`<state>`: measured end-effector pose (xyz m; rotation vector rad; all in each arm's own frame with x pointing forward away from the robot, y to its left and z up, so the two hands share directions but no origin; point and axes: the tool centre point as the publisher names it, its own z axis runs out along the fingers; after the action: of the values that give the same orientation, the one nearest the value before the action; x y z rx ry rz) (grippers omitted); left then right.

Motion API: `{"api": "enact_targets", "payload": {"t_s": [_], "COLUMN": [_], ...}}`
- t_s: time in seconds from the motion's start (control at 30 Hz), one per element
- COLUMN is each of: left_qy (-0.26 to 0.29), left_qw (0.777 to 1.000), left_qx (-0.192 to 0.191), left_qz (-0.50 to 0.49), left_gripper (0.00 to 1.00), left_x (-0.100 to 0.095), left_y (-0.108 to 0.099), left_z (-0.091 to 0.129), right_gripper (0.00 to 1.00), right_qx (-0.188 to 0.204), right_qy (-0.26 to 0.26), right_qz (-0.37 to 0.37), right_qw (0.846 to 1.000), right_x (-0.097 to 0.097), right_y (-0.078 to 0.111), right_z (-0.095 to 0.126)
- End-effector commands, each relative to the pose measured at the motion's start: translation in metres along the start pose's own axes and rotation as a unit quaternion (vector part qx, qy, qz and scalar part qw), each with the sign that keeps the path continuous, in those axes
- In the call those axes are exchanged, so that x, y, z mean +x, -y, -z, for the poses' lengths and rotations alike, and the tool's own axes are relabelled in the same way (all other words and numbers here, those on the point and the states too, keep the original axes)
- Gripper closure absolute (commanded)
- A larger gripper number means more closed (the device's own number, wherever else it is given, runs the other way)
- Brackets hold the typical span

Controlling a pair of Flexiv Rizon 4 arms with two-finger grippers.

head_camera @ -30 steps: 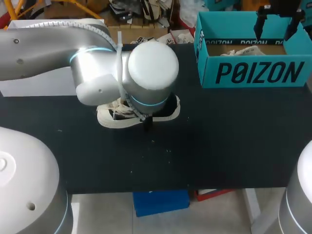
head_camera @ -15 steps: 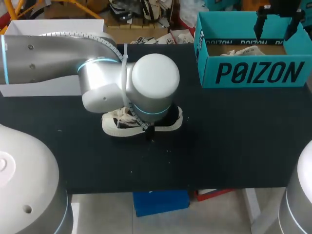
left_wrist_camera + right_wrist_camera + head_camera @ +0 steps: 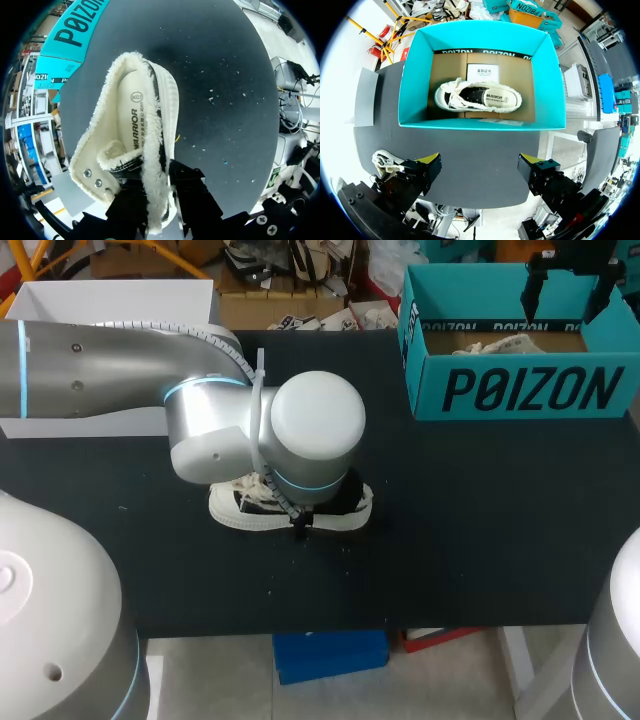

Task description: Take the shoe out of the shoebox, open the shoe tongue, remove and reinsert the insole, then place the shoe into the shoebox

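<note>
Pinching shoe (image 3: 131,125) by its rim with left gripper (image 3: 159,197) — thin hold, may slip or twist; right gripper (image 3: 482,170) wide over far box (image 3: 415,75).

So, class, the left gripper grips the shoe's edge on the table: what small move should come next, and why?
Probably open the left gripper to let go of the shoe. The left gripper pinches the frayed collar, steadying the shoe on the table. The insole lies inside, and the right gripper hangs open, holding nothing.
</note>
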<state>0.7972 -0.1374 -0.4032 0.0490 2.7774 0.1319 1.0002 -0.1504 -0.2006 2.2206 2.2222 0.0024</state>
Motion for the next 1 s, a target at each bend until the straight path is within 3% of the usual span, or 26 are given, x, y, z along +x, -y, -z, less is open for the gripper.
{"api": "enact_targets", "payload": {"t_s": [0.03, 0.3, 0.5, 0.6, 0.67, 0.83, 0.9, 1.0], "left_qy": [-0.01, -0.063, -0.091, -0.119, -0.156, -0.187, -0.179, -0.179], "left_qw": [1.0, 0.996, 0.988, 0.978, 0.963, 0.939, 0.942, 0.942], "left_qx": [0.007, 0.045, 0.107, 0.146, 0.2, 0.277, 0.27, 0.27], "left_qz": [0.007, 0.034, 0.066, 0.088, 0.093, 0.085, 0.083, 0.083], "left_gripper": [0.0, 0.0, 0.0, 0.0, 0.0, 0.0, 0.0, 0.0], "left_x": [-0.006, -0.016, -0.025, -0.03, -0.033, -0.035, -0.035, -0.035], "left_y": [0.002, -0.006, -0.025, -0.039, -0.05, -0.078, -0.091, -0.091], "left_z": [0.008, 0.055, 0.102, 0.117, 0.13, 0.147, 0.151, 0.151], "right_gripper": [0.0, 0.0, 0.0, 0.0, 0.0, 0.0, 0.0, 0.0], "right_qx": [0.0, 0.0, 0.0, 0.0, 0.0, 0.0, 0.0, 0.0], "right_qy": [0.0, 0.0, 0.0, 0.0, 0.0, 0.0, 0.0, 0.0], "right_qz": [0.0, 0.0, 0.0, 0.0, 0.0, 0.0, 0.0, 0.0], "right_qw": [1.0, 1.0, 1.0, 1.0, 1.0, 1.0, 1.0, 1.0], "right_x": [0.0, 0.0, 0.0, 0.0, 0.0, 0.0, 0.0, 0.0], "right_y": [0.0, 0.0, 0.0, 0.0, 0.0, 0.0, 0.0, 0.0], "right_z": [0.0, 0.0, 0.0, 0.0, 0.0, 0.0, 0.0, 0.0]}}
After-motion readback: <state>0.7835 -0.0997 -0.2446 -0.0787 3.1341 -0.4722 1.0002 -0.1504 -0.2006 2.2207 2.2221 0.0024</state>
